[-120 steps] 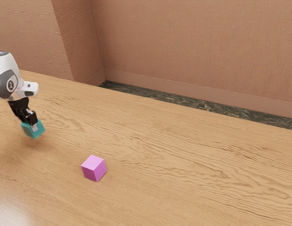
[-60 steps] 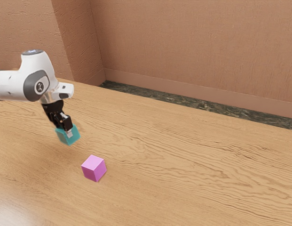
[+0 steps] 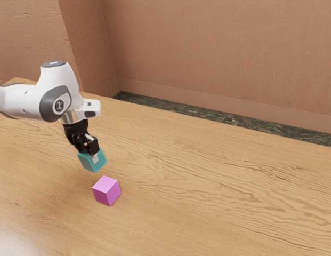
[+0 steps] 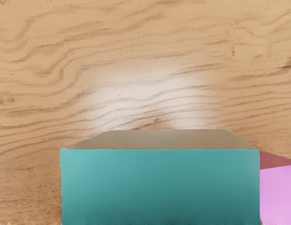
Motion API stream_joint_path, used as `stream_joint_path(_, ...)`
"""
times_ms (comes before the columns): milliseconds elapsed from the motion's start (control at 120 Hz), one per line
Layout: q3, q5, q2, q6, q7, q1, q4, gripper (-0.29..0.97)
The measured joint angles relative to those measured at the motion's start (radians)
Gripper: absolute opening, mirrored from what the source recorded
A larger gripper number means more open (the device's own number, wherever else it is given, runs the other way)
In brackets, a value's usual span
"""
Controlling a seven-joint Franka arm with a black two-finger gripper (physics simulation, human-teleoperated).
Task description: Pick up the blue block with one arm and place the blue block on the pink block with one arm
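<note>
The blue block [image 3: 96,162], really a teal cube, hangs tilted above the table [image 3: 218,176], clamped between the fingers of the gripper [image 3: 91,153]. The pink block [image 3: 106,190] lies just below it, slightly toward the exterior view's right and apparently not yet squarely underneath.

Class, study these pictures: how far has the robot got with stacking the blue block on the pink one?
Done: the blue block is off the table, clamped in the gripper. In hand: it hangs in the air close to the pink block, offset toward the exterior view's left. Left: centre it over the pink block, lower it, release.
</note>
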State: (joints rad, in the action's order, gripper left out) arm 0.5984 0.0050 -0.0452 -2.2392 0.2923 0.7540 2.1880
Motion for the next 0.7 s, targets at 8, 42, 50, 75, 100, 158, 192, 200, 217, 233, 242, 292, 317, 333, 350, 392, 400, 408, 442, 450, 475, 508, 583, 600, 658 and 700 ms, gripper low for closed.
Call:
stream_joint_path(8, 0.001, -0.001, 0.003, 0.000, -0.002, 0.000, 0.002, 0.18)
stream_joint_path(42, 0.006, -0.008, 0.018, -0.001, -0.010, 0.002, 0.016, 0.18)
stream_joint_path(50, 0.007, -0.010, 0.022, -0.001, -0.011, 0.002, 0.019, 0.18)
stream_joint_path(75, 0.014, -0.015, 0.031, -0.001, -0.017, 0.006, 0.028, 0.17)
stream_joint_path(100, 0.023, -0.020, 0.038, -0.002, -0.022, 0.011, 0.035, 0.17)
stream_joint_path(158, 0.050, -0.029, 0.045, -0.002, -0.035, 0.028, 0.047, 0.17)
stream_joint_path(192, 0.046, -0.033, 0.046, -0.002, -0.041, 0.018, 0.052, 0.17)
stream_joint_path(200, 0.044, -0.034, 0.047, -0.002, -0.043, 0.015, 0.053, 0.17)
stream_joint_path(217, 0.041, -0.037, 0.047, -0.003, -0.046, 0.009, 0.056, 0.17)
stream_joint_path(233, 0.040, -0.040, 0.048, -0.003, -0.050, 0.004, 0.058, 0.17)
stream_joint_path(242, 0.040, -0.041, 0.048, -0.003, -0.051, 0.003, 0.058, 0.17)
stream_joint_path(292, 0.046, -0.048, 0.049, -0.003, -0.060, -0.002, 0.062, 0.16)
stream_joint_path(317, 0.050, -0.050, 0.049, -0.004, -0.065, -0.003, 0.064, 0.16)
stream_joint_path(333, 0.053, -0.051, 0.051, -0.004, -0.068, -0.002, 0.065, 0.16)
stream_joint_path(350, 0.057, -0.053, 0.052, -0.004, -0.071, -0.002, 0.066, 0.16)
stream_joint_path(392, 0.066, -0.055, 0.054, -0.004, -0.078, -0.002, 0.068, 0.16)
stream_joint_path(400, 0.067, -0.055, 0.054, -0.004, -0.079, -0.002, 0.068, 0.16)
stream_joint_path(408, 0.068, -0.056, 0.054, -0.004, -0.080, -0.003, 0.068, 0.16)
stream_joint_path(442, 0.071, -0.057, 0.055, -0.004, -0.085, -0.007, 0.069, 0.16)
stream_joint_path(450, 0.072, -0.057, 0.055, -0.004, -0.086, -0.008, 0.069, 0.16)
stream_joint_path(475, 0.073, -0.057, 0.055, -0.003, -0.090, -0.013, 0.069, 0.16)
stream_joint_path(508, 0.074, -0.058, 0.057, -0.003, -0.095, -0.018, 0.071, 0.16)
stream_joint_path(583, 0.080, -0.059, 0.067, -0.003, -0.104, -0.028, 0.081, 0.16)
stream_joint_path(600, 0.084, -0.059, 0.070, -0.003, -0.107, -0.027, 0.082, 0.16)
stream_joint_path(658, 0.093, -0.060, 0.080, -0.003, -0.114, -0.028, 0.091, 0.16)
stream_joint_path(700, 0.096, -0.062, 0.088, -0.003, -0.119, -0.030, 0.101, 0.16)
